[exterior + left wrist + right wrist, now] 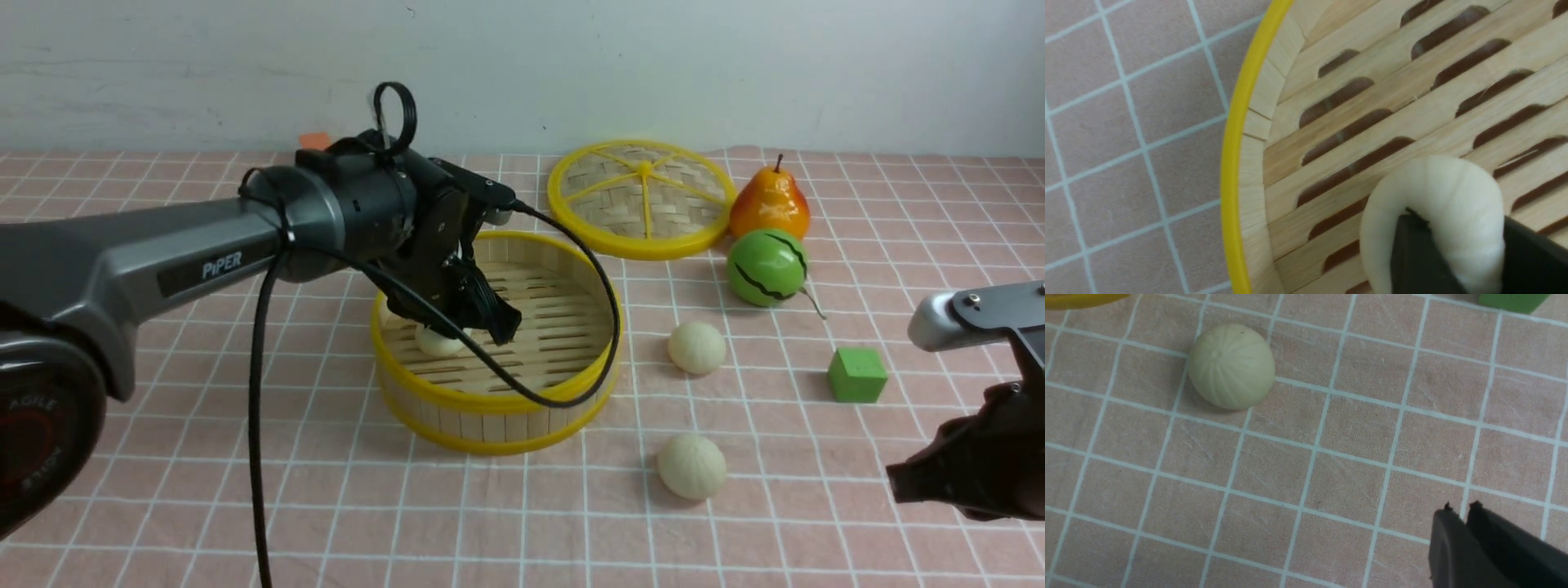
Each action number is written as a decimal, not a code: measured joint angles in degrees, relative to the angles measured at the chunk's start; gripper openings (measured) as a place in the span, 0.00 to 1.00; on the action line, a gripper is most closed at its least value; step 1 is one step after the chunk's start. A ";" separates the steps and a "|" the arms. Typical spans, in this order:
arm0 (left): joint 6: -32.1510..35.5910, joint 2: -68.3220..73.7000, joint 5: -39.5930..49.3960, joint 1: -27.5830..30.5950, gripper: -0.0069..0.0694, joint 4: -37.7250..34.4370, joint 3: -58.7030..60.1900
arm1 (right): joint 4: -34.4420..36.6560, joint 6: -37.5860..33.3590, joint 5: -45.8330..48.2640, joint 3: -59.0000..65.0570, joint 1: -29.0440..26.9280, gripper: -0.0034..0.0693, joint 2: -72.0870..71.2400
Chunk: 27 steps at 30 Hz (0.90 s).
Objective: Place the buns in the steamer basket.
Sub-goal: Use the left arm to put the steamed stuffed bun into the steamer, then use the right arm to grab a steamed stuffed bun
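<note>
Found the left gripper down inside the round bamboo-slat steamer basket with yellow plastic rims, toward its left wall. Saw its dark fingers pinching a small cream-white pleated held bun from both sides, one fingertip dented into the dough, low over the slatted floor; could not tell contact between dough and slats. Recorded two more cream-white balls out on the pink checked cloth, right of the basket: a farther bun near the rim and a nearer bun closer to the robot, well apart from each other. Noted the right gripper low at the right edge above the cloth, fingers pressed almost together with only a thin slit between them, gripping nothing. Logged a flat woven yellow-rimmed lid behind the basket, an orange-yellow pear upright just beside that lid, a glossy green striped melon toy just before the pear, and a small green cube right of the farther bun.
</note>
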 joint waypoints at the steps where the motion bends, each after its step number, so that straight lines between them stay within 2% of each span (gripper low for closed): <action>1: 0.00 0.00 0.14 0.00 0.50 -0.78 -0.23 | 0.71 0.00 0.80 -0.11 0.00 0.14 0.04; 4: -0.04 -0.05 2.92 -0.05 0.79 -4.05 -2.63 | 2.97 -2.26 5.20 -1.96 0.24 0.18 0.66; 5: -0.04 -0.11 3.18 -0.05 0.79 -4.05 -2.63 | 3.02 -2.26 5.49 -2.19 0.35 0.19 0.75; 6: -0.04 -0.56 5.39 -0.12 0.89 -4.38 -4.49 | 3.48 -3.56 7.47 -4.30 1.09 0.24 1.76; 7: -0.04 -1.12 6.97 -0.12 0.93 -4.40 -5.72 | 3.91 -3.98 8.49 -5.83 1.83 0.29 2.69; 8: 0.07 -1.78 8.26 -0.12 0.94 -4.45 -6.71 | 4.31 -4.25 9.20 -7.08 2.59 0.32 3.61; 9: 0.21 -3.11 10.04 -0.12 0.95 -4.45 -8.07 | 4.50 -4.45 10.00 -9.05 4.07 0.39 5.25; 11: 0.65 -6.30 12.50 -0.12 0.94 -4.45 -9.67 | 4.50 -4.74 11.01 -12.39 7.15 0.49 8.62; 13: 0.81 -8.34 13.48 -0.12 0.92 -4.58 -10.03 | 4.44 -4.88 11.24 -14.03 8.73 0.53 10.50; 15: 1.16 -14.91 16.69 -0.12 0.83 -4.60 -10.35 | 3.48 -4.88 11.23 -18.24 12.21 0.60 16.04; 17: 1.22 -17.88 18.30 -0.12 0.79 -4.64 -10.48 | 2.73 -4.88 10.94 -20.31 13.01 0.61 18.41; 22: 1.24 -30.13 24.13 -0.12 0.59 -4.97 -9.20 | 1.27 -4.88 9.08 -26.41 13.45 0.62 28.65; 27: 0.50 -40.64 24.90 -0.12 0.45 -5.64 -0.49 | 0.16 -4.88 5.79 -28.84 13.45 0.58 36.56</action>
